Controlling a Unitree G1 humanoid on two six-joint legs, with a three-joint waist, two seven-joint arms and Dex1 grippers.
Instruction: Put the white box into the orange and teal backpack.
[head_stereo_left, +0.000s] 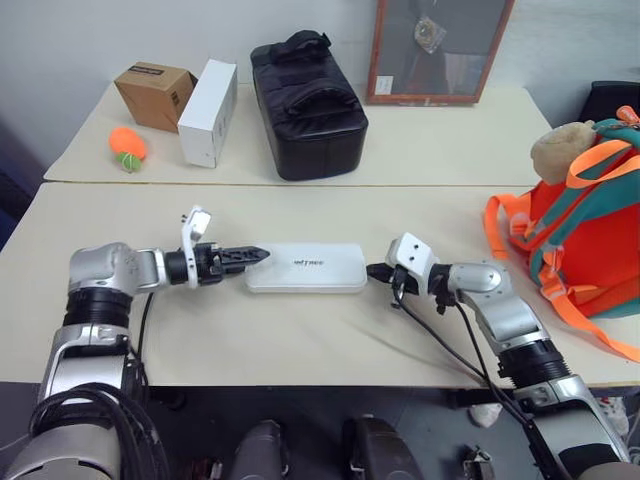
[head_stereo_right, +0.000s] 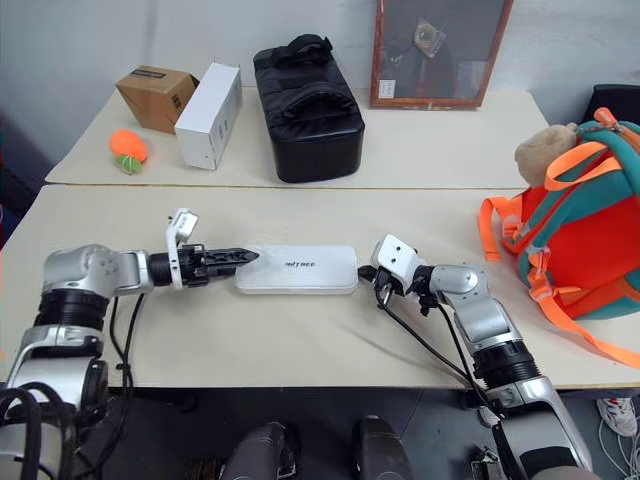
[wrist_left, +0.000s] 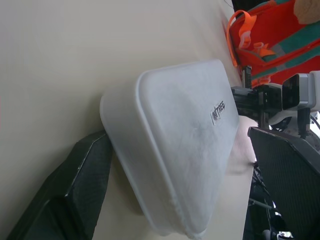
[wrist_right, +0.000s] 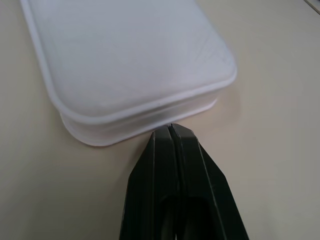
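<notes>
White box (head_stereo_left: 306, 267) lies flat on the near counter (head_stereo_left: 300, 340), lid up, lettering readable, long axis running across between the 2 arms. Orange and teal backpack (head_stereo_left: 585, 235) stands at the counter's right end, well apart from the box, a teddy bear (head_stereo_left: 562, 150) at its top; whether its opening is unzipped cannot be told.

Left pincer (wrist_left: 165, 200): fingers spread wide, 1 on either side of the box's left end; left wrist view has 1 dark finger (wrist_left: 70, 195) just beside the box wall and the other off to the far side. No squeeze on the box yet.

Right pincer (wrist_right: 171, 131): closed on nothing, tips together, touching or nearly touching the short right end wall of the box.

Step in hand, as judged: bracing and grasping the box, right tip acting as a stop, left positioned to clamp. Box not lifted.

Next move calls for: closing the left fingers across the box end, checking the smooth rounded wall does not slip, then a lift and a long carry rightward to the backpack.

Far counter: black bag (head_stereo_left: 305, 105), white carton (head_stereo_left: 209, 112), brown carton (head_stereo_left: 153, 94), orange ball (head_stereo_left: 127, 147). All untouched.
</notes>
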